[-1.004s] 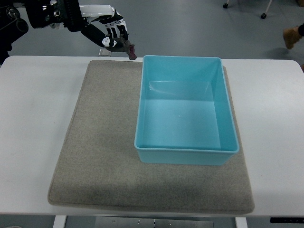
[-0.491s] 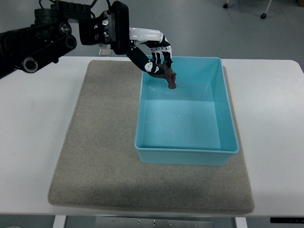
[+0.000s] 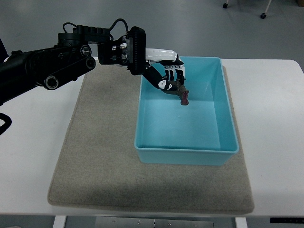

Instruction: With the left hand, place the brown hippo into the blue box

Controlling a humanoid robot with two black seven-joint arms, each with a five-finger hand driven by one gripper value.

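Top view: the brown hippo [image 3: 184,98] hangs just below the left hand [image 3: 170,81], its long axis nearly vertical in the frame, over the upper middle of the blue box [image 3: 187,151]. The fingers [image 3: 174,71] are curled around the hippo and hold it above the box floor.

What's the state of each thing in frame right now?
left hand: shut on the brown hippo, over the box's far part
brown hippo: held, hanging below the fingers, not yet released
blue box: open-topped, nothing lying in it, sitting on the mat
grey mat: flat on the white table
right hand: not in view
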